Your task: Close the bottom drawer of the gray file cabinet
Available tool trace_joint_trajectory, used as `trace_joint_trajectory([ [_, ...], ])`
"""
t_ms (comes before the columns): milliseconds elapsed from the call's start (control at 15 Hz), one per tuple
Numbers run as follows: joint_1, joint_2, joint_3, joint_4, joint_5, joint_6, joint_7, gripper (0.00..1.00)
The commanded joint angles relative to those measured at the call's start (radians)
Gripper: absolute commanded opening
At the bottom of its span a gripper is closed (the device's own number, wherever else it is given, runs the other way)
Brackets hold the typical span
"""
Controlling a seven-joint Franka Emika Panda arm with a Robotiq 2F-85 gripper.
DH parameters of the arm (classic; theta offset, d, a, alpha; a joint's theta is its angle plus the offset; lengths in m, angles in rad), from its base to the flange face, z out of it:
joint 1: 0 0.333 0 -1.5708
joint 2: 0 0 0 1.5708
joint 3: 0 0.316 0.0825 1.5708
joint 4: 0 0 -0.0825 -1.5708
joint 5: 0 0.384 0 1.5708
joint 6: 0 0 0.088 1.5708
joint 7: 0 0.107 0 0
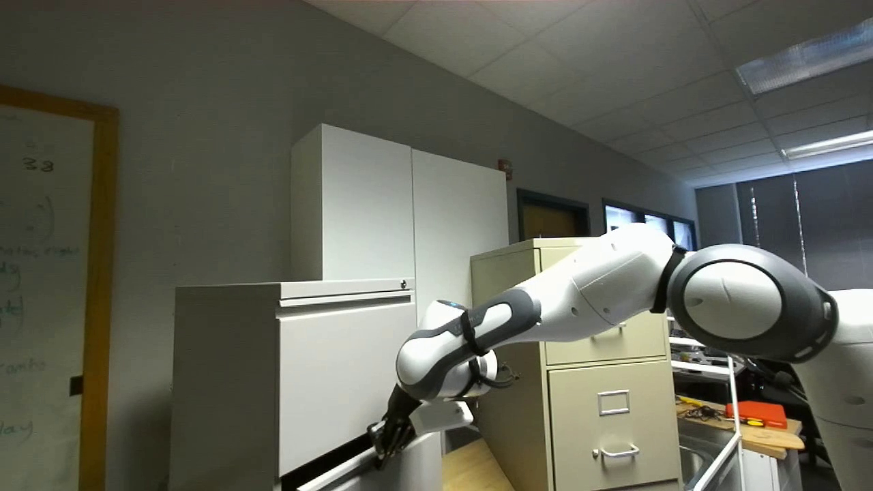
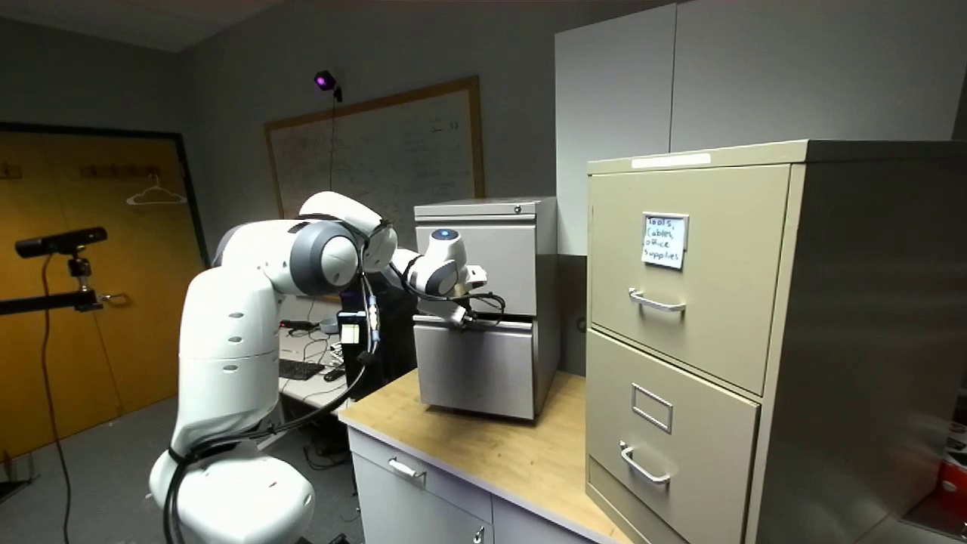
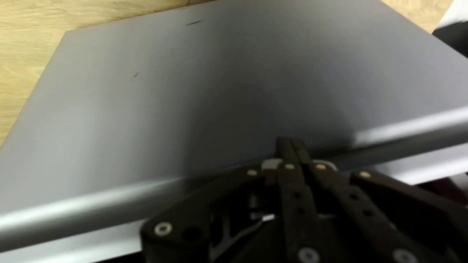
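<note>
bottom drawer [image 2: 474, 370]: partly out of gray file cabinet [image 2: 514, 268], with gripper [image 3: 290, 144] clenched on nothing at its top, contact unclear, near the front edge of the tabletop [image 2: 521, 453]. could slip inside by pushing too high, or jam the drawer by pushing off-centre.

Smooth metal with a soft sheen fronts the bottom drawer [image 2: 474, 370], as wood grain patterns the counter [image 2: 498, 449].
</note>
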State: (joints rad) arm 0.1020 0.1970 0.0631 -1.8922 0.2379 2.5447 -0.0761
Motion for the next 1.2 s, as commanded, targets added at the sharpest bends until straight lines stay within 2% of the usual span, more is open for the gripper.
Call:
trace_joint_trajectory([
  [0, -0.025, 0.079, 0.046, 0.163, 0.056, -0.014, -0.03, 0.0],
  [800, -0.062, 0.251, 0.068, 0.42, 0.054, -0.098, -0.035, 0.0],
  [1133, -0.068, 0.277, 0.063, 0.482, 0.056, -0.183, -0.022, 0.0],
])
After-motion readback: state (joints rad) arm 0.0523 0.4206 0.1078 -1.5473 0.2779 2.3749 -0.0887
